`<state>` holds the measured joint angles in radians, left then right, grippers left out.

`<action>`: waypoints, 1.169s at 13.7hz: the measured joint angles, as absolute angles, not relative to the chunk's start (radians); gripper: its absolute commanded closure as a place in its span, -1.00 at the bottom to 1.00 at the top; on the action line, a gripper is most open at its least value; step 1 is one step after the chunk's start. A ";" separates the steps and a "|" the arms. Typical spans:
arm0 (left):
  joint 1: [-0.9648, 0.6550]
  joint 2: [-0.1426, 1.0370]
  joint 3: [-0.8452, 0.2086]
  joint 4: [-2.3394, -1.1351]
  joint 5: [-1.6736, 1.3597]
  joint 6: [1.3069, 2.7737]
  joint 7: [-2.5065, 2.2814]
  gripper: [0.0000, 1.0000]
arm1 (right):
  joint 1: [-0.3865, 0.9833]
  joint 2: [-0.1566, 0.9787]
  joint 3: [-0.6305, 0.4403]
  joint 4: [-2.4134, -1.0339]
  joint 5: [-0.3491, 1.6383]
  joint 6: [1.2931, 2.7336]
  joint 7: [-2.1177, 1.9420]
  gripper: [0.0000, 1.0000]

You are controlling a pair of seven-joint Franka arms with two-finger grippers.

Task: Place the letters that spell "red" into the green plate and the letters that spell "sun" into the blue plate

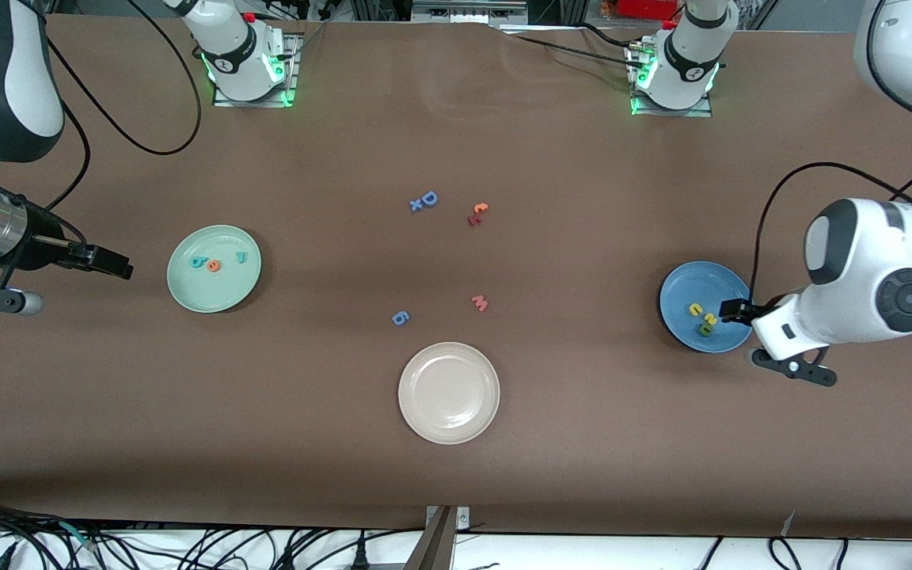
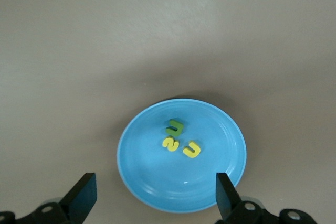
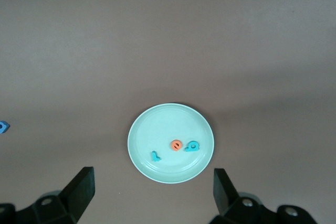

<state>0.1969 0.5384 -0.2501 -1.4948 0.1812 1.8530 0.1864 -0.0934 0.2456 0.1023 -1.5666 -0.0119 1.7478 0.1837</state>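
Note:
The green plate [image 1: 214,293] lies toward the right arm's end of the table. In it are a teal "d" [image 1: 198,262], an orange "e" [image 1: 214,266] and a teal "r" [image 1: 241,256]. My right gripper [image 1: 117,267] hangs open and empty beside that plate, which shows in the right wrist view [image 3: 157,129] past the gripper [image 3: 152,182]. The blue plate [image 1: 693,281] holds a yellow "u" [image 1: 695,309], a yellow "s" [image 1: 709,319] and a green "n" [image 1: 705,329]. My left gripper [image 1: 731,311] is open over that plate's edge [image 2: 152,174], holding nothing [image 2: 155,190].
A cream plate [image 1: 449,392] sits nearest the front camera at mid-table. Loose letters lie around the middle: a blue "D" [image 1: 428,199], a small orange and red pair [image 1: 477,214], a pink "m" [image 1: 480,302] and a blue "6" [image 1: 400,317].

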 measured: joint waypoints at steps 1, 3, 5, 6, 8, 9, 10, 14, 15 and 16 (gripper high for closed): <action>0.197 0.536 -0.252 -1.456 0.208 1.818 0.186 -1.00 | -0.093 0.246 0.102 -1.567 -0.012 1.748 0.184 -1.00; 0.196 0.532 -0.256 -1.395 0.253 1.767 0.188 -1.00 | -0.093 0.246 0.103 -1.570 -0.012 1.748 0.184 -1.00; 0.195 0.531 -0.258 -1.350 0.259 1.736 0.208 -1.00 | -0.093 0.246 0.103 -1.571 -0.012 1.748 0.184 -1.00; 0.194 0.531 -0.258 -1.333 0.259 1.725 0.221 -1.00 | -0.093 0.246 0.103 -1.572 -0.012 1.748 0.184 -1.00; 0.182 0.524 -0.253 -1.315 0.259 1.722 0.229 -1.00 | -0.093 0.246 0.103 -1.572 -0.012 1.748 0.184 -1.00; 0.168 0.513 -0.243 -1.311 0.259 1.721 0.229 -1.00 | -0.093 0.246 0.103 -1.573 -0.012 1.748 0.184 -1.00; 0.143 0.494 -0.220 -1.310 0.257 1.721 0.230 -1.00 | -0.093 0.246 0.103 -1.573 -0.012 1.748 0.184 -1.00; -0.035 0.390 -0.013 -1.324 0.150 1.699 0.230 -1.00 | -0.093 0.246 0.103 -1.573 -0.012 1.748 0.184 -1.00; -0.046 0.368 0.001 -1.334 0.135 1.698 0.230 -1.00 | -0.093 0.246 0.103 -1.573 -0.012 1.748 0.184 -1.00; -0.048 0.345 0.006 -1.347 0.106 1.698 0.228 -1.00 | -0.093 0.246 0.103 -1.574 -0.012 1.748 0.184 -1.00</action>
<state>-0.0481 0.3452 0.0059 -1.3468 0.1055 1.6982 0.2284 -0.0932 0.2456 0.1034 -1.5737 -0.0119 1.7478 0.1837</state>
